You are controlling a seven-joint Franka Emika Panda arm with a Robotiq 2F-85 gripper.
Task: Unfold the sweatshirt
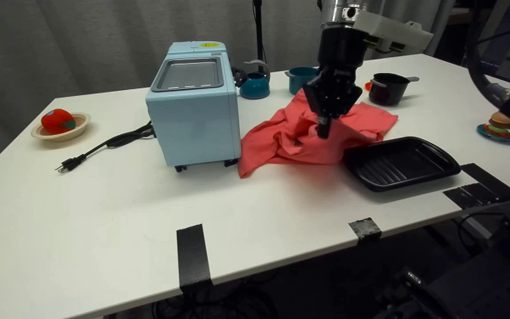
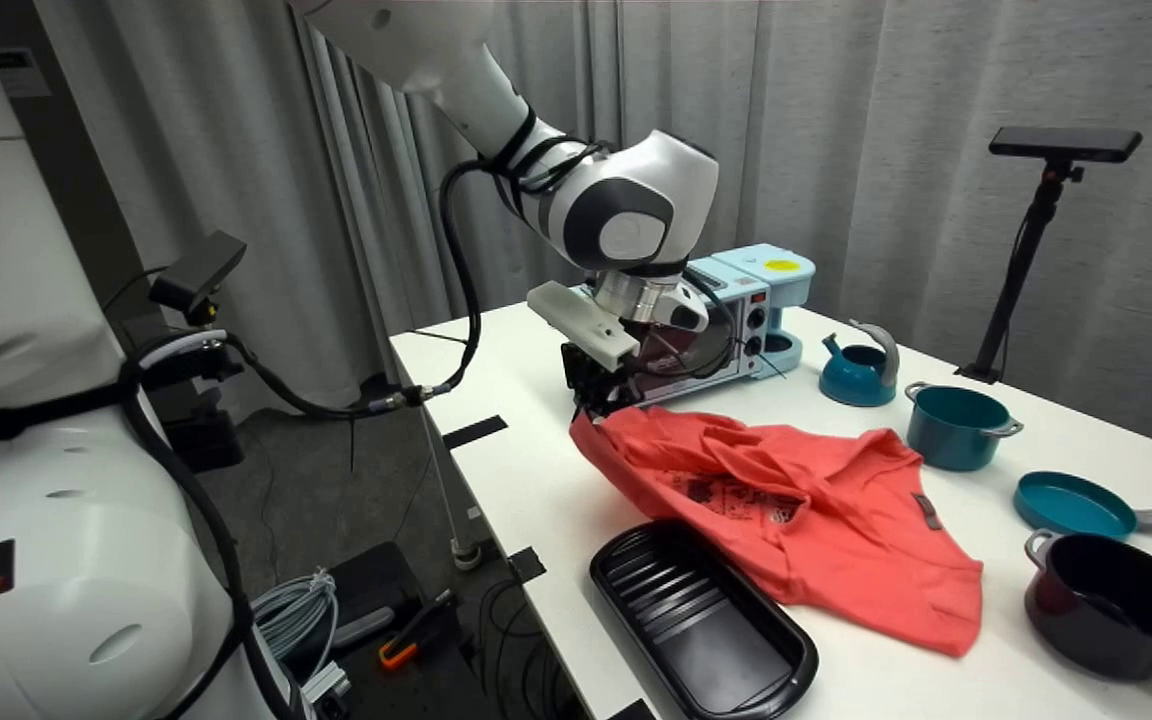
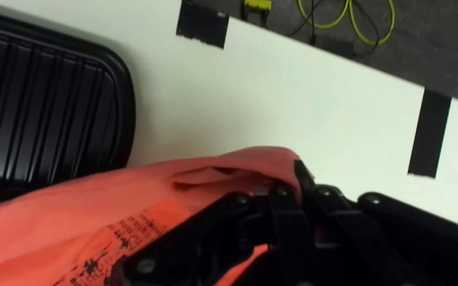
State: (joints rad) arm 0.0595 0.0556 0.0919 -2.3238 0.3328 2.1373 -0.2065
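The sweatshirt is a coral-red cloth, crumpled and partly folded on the white table, in both exterior views [image 1: 261,146] [image 2: 866,540]. Dark print shows inside its folds. In the wrist view the sweatshirt [image 3: 74,210] fills the lower left. My gripper [image 1: 323,126] is shut on an edge of the sweatshirt and holds that part raised above the table. The gripper also shows in an exterior view [image 2: 598,395], at the cloth's near-oven end. In the wrist view the cloth runs up between the fingertips [image 3: 298,178]. The cloth under the gripper is partly hidden.
A black ridged tray [image 1: 401,161] [image 2: 706,620] stands right against the sweatshirt, near the table's front edge. A light blue toaster oven [image 1: 193,119] stands on the other side. A teal kettle [image 2: 856,375], teal pot [image 2: 956,430], teal pan [image 2: 1071,505] and dark pot [image 2: 1116,610] surround the cloth.
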